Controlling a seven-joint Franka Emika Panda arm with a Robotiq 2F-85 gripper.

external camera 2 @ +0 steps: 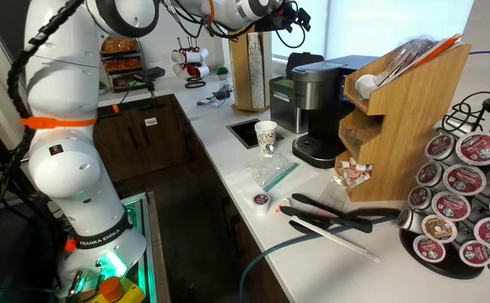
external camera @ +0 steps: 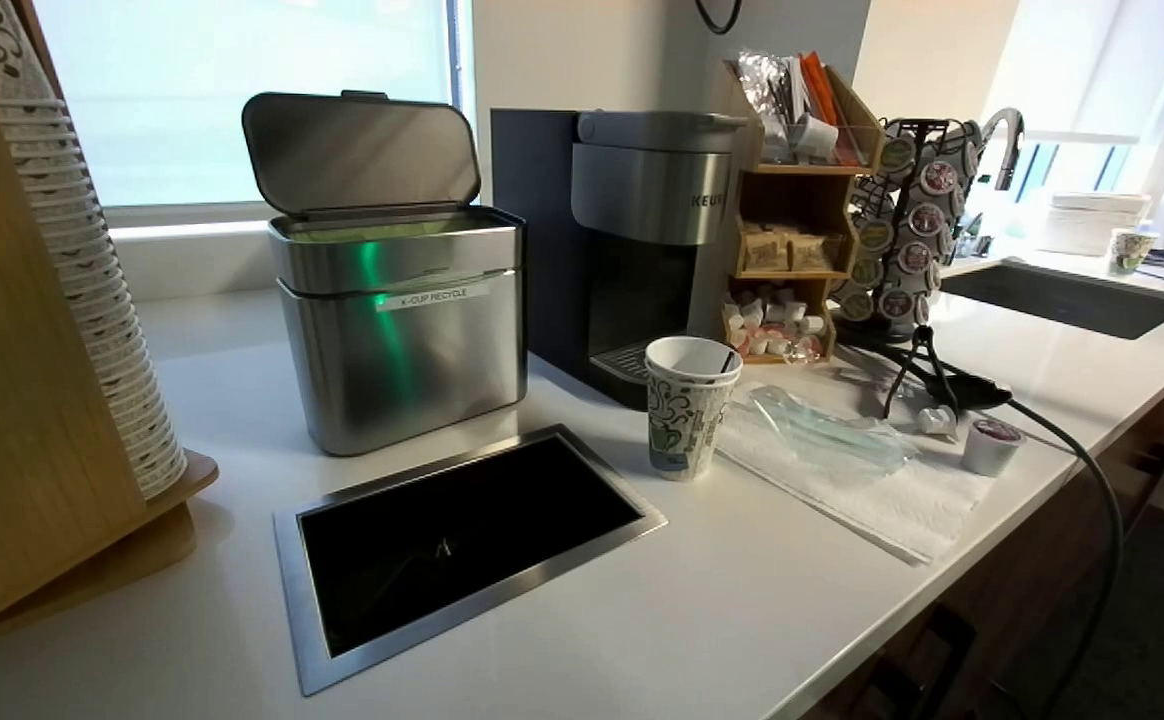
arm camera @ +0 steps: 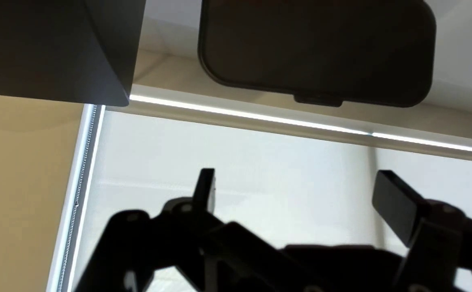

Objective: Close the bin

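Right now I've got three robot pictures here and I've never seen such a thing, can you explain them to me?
The white robot arm is a jointed machine with a black gripper at its end that works like a hand. Two pictures look on from outside the robot; the third is taken from its wrist, peering past the gripper's fingers, where the scene appears upside down.

On the white counter stands a steel bin labelled for K-cup recycling, its lid raised. Beside it is a coffee machine, and close by a black, steel-framed opening is set into the counter. Also visible are nested paper cups, a clear plastic bag and rows of coffee pods.

Nothing is held: the fingers stand apart. The job, closing the bin, is not yet done.
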